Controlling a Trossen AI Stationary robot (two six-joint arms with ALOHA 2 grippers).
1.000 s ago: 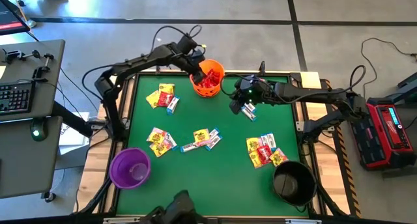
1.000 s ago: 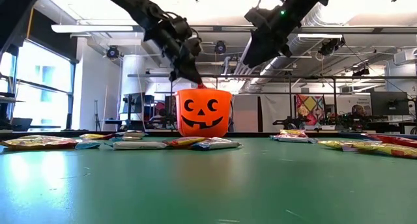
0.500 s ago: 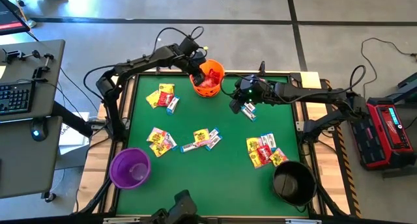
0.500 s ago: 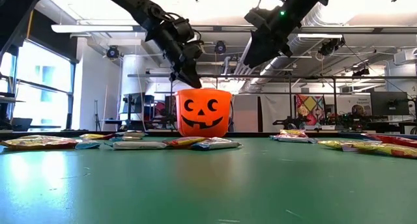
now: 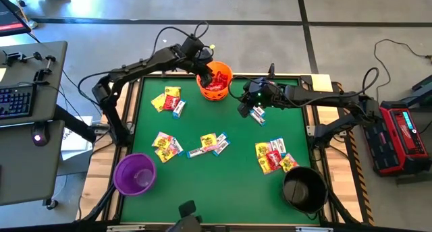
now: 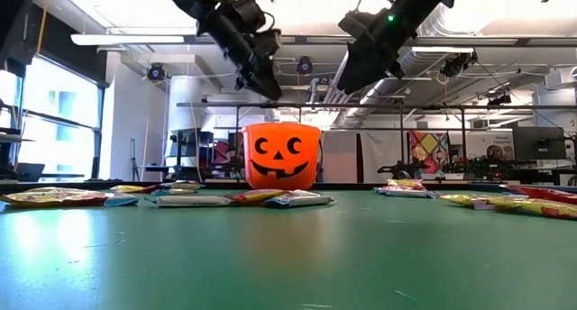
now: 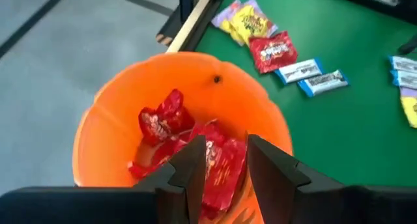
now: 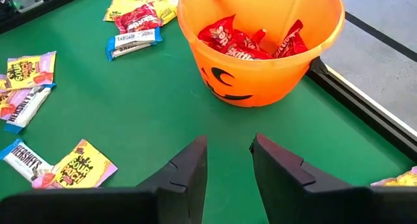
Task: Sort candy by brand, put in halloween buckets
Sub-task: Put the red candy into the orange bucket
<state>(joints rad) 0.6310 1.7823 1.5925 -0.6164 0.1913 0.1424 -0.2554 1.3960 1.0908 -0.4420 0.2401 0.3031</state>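
The left gripper (image 7: 223, 160) hangs with its two dark fingers (image 7: 193, 165) parted and nothing between them, directly over the mouth of the orange bucket (image 7: 117, 113). Below the gap lie red packets (image 7: 164, 116), heaped against the bucket's inner wall. In the high view the left gripper (image 5: 202, 60) sits at the bucket's rim on the side toward the table's far left corner, and in the low view it is raised clear above the bucket (image 6: 282, 155).

The right gripper (image 8: 228, 155) has its fingers spread too, empty, over bare green felt near the orange bucket (image 8: 257, 68), facing the black pumpkin face. In the high view the right gripper (image 5: 248, 109) hovers beside a white-blue packet (image 5: 257, 115) on the table (image 5: 229, 185), well to the right of the bucket.

Loose candy lies in clusters: a yellow, red and white-blue group (image 5: 169, 100) just left of the orange bucket, another group (image 5: 166, 146) farther down the left side, a middle group (image 5: 209, 144), and a right-hand group (image 5: 273, 158) near the black bucket (image 5: 304, 189). The purple bucket (image 5: 135, 175) stands at the near left corner. Nothing lies between either gripper and the orange bucket. That bucket is round and ribbed, and only red packets show inside it.
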